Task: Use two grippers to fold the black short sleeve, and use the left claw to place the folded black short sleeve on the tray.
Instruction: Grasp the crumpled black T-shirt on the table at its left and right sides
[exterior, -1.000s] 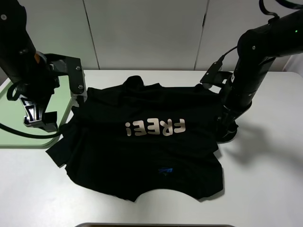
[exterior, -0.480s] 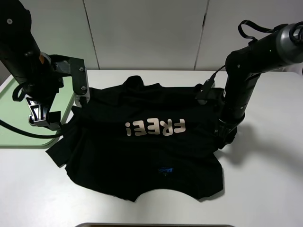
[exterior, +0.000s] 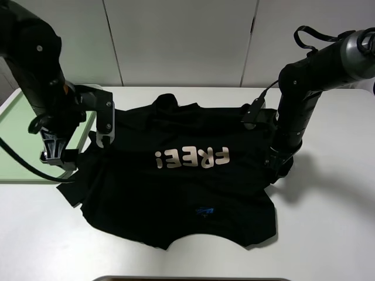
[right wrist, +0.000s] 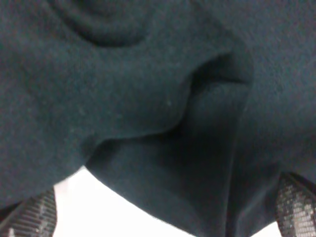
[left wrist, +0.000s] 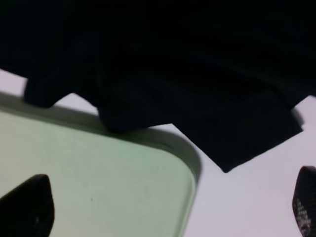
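The black short sleeve [exterior: 181, 175] lies spread flat on the white table, its "FREE!" lettering [exterior: 192, 157] upside down to the high camera. My left claw [exterior: 55, 157] hangs open over the near right corner of the tray [exterior: 17, 134], beside the shirt's left sleeve [left wrist: 232, 128]. In the left wrist view its fingertips [left wrist: 24, 207] stand wide apart with nothing between them. My right gripper [exterior: 280, 167] hovers above the shirt's right edge. Its jaws are open, and a rumpled fold of black cloth [right wrist: 163, 98] lies below its fingertips [right wrist: 32, 217].
The pale green tray's rounded corner [left wrist: 187, 168] sits right beside the shirt's sleeve. White table [exterior: 328, 222] extends to the right of and in front of the shirt. A white panelled wall stands behind.
My left arm has lowered a little, toward the shirt's left sleeve. The right arm drew in and lowered to hover above the shirt's right edge, then held still. The shirt has not moved.
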You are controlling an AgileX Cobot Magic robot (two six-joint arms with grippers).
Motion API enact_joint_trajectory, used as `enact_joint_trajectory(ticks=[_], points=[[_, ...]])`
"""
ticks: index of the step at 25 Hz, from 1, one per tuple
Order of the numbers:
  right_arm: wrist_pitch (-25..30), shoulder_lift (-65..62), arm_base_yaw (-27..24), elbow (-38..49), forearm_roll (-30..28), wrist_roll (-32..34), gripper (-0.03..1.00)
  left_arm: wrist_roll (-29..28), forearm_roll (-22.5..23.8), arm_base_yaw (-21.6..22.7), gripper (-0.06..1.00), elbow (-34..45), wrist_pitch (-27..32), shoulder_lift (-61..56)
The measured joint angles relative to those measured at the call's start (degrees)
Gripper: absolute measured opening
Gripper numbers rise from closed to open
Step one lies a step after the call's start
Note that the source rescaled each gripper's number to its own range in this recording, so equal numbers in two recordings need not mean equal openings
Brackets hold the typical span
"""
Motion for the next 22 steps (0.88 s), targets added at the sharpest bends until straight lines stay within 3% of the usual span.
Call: enact_joint_trajectory(ticks=[6, 13, 22], points=[[-0.1, 0.0, 0.0, 0.0, 0.0, 0.1, 0.96, -0.2, 4.9, 0.0, 0.96, 0.0, -2.6, 5.9], [-0.3, 0.0, 0.0, 0.0, 1.1, 0.1, 0.96, -2.2, 8.9, 0.1, 0.96, 0.0, -10.4, 6.5], [-0.4, 0.0, 0.0, 0.0, 2.1, 0.1, 0.96, -2.4, 9.1, 4.2, 0.96, -0.1, -17.8, 6.8]])
